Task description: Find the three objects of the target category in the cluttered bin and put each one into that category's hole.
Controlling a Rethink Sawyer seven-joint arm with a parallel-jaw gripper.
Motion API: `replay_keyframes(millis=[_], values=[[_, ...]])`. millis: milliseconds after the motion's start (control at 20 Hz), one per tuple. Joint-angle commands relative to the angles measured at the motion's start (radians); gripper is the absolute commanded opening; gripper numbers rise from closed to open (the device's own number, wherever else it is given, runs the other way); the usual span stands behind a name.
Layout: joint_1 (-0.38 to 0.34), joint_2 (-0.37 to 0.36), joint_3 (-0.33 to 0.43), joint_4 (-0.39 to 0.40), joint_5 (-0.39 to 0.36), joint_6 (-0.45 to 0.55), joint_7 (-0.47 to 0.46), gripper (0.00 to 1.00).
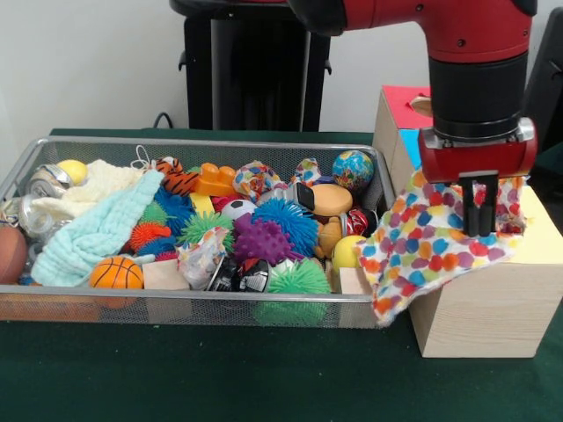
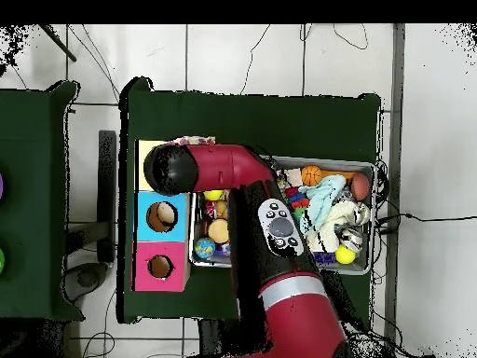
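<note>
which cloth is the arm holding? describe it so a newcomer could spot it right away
Start at the wooden box right of the mesh bin. The red arm's pincer hangs over it, shut on the dotted cloth draped down the box's front. Unlike the mint towel in the bin, it is white with multicoloured spots.

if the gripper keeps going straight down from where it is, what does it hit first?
Most likely the yellow top of the wooden box. The gripper points straight down, shut on the multicoloured cloth, which drapes over that box's corner. The overhead view places the wrist above the yellow section; whether a hole lies under it is hidden.
</note>
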Motion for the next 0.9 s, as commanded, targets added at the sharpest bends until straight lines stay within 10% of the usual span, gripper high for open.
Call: replay_keyframes(millis=[50, 900], values=[[0.041, 0.042, 0.006, 0.073, -0.027, -0.053, 0.088, 0.0], [0.096, 0.014, -0.053, 0.177, 0.008, -0.104, 0.174, 0.0]])
